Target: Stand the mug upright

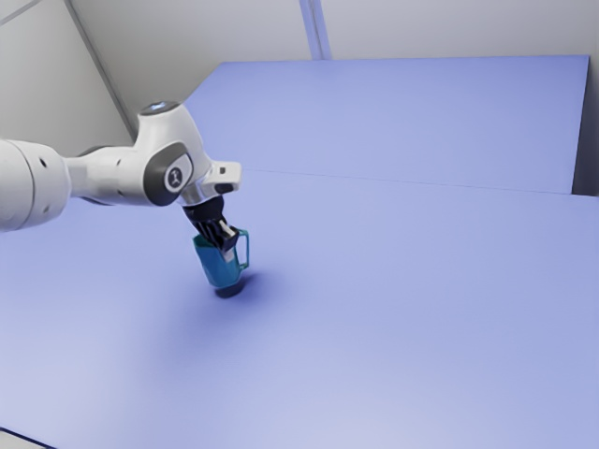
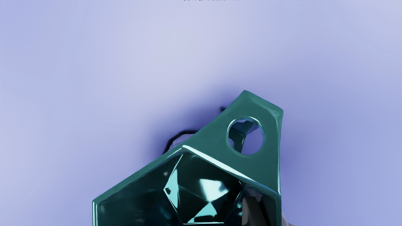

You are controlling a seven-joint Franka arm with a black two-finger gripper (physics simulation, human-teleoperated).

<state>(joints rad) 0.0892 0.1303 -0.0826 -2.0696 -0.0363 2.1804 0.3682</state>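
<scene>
**Mug standing mouth up beneath the end effector**

The mug [image 1: 218, 267] is sitting mouth up on or just above the counter [image 1: 402, 327]; its exact lean and whether its base is touching, I cannot tell. Its handle [image 2: 270, 147] is pointing toward the exterior view's right. A dark patch [image 1: 228, 292] is showing at its foot, base or shadow being unclear. The wrist view is cutting off part of the rim. The end effector [image 1: 227, 251] is overlapping the mug near the handle; its opening and grip are staying unreadable. The arm [image 1: 112, 176] is reaching in from the exterior view's left.
</scene>
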